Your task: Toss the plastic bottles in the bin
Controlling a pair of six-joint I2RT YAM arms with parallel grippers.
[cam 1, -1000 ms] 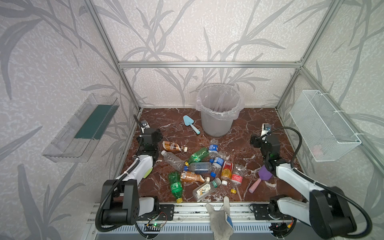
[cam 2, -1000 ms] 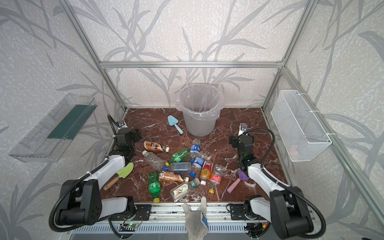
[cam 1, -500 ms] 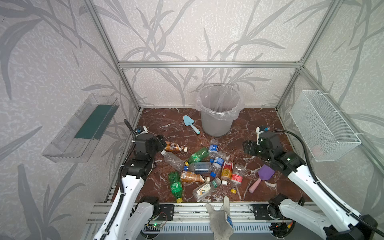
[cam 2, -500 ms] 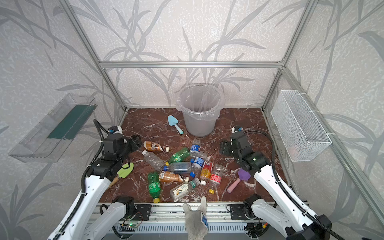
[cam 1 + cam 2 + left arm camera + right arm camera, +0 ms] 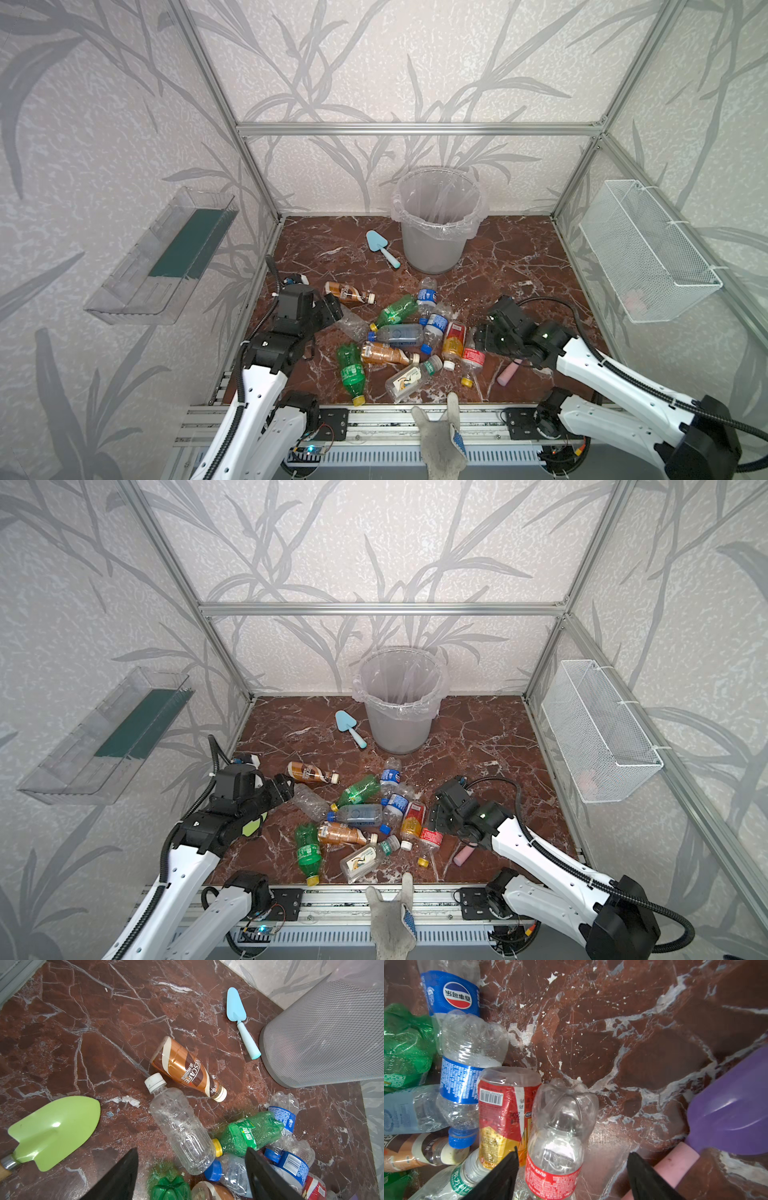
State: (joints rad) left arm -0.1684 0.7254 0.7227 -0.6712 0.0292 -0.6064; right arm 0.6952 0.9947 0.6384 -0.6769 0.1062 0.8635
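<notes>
The plastic bottles (image 5: 398, 335) lay in a heap toward the front edge of the bench (image 5: 519, 249), and the bin (image 5: 432, 249) stood at the back edge. The left gripper (image 5: 191, 1149) and the right gripper (image 5: 572, 1150) had their fingers (image 5: 120, 1180) apart, holding nothing.

The marble floor (image 5: 519, 257) bears the bin (image 5: 434, 249). Just left of the bin lies a trowel (image 5: 380, 247), before it the bottles (image 5: 399, 334) in a heap, front-left a green shovel (image 5: 56, 1130), front-right a purple shovel (image 5: 733, 1105).
</notes>
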